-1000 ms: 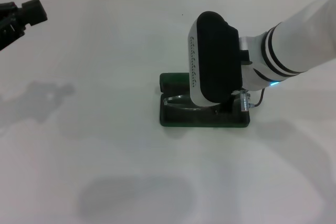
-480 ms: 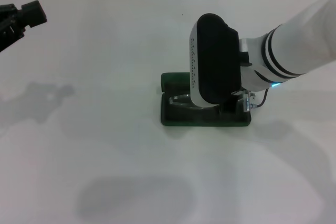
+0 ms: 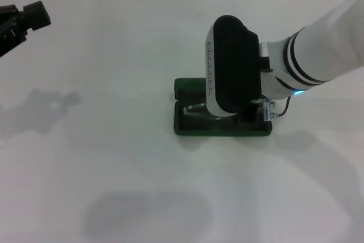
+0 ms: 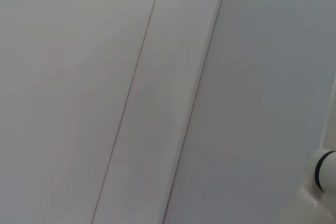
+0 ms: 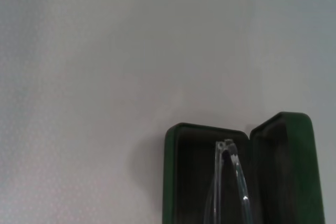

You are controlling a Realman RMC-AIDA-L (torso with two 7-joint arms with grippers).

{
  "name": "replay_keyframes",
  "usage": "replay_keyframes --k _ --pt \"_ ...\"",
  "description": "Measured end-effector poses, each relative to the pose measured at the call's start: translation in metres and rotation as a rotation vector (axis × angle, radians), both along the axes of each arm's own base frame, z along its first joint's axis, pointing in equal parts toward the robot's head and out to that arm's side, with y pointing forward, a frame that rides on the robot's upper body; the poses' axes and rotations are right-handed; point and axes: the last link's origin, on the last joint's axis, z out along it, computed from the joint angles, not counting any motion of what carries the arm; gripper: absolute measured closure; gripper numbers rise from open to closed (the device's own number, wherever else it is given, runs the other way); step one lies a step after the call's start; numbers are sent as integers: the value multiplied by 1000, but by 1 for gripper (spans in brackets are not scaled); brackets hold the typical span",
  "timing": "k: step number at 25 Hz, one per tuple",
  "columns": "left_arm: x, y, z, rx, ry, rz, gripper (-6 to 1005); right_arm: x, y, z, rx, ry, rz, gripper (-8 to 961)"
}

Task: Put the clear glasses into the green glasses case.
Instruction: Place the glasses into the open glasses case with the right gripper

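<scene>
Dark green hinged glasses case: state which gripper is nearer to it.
Right. The right gripper hangs directly over the dark green hinged glasses case, above the clear glasses. The left gripper sits far off at the table's far left.

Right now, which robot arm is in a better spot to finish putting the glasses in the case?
The right one, probably. Its gripper is right above the open green glasses case, with the clear glasses over the lining. The left gripper waits far off near the table's far corner.
</scene>
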Motion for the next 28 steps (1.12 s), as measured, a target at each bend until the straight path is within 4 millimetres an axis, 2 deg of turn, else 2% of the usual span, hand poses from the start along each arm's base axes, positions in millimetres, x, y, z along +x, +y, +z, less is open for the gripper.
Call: replay_keyframes --k 5,15,28 --pt "0 0 0 -1 -2 -1 949 0 0 0 0 -1 1 828" --pt "1 0 1 1 -1 -5 949 -2 -2 0 -9 -3 2 819" --pt "0 0 2 3 2 -4 948 -13 -12 2 -19 21 27 819"
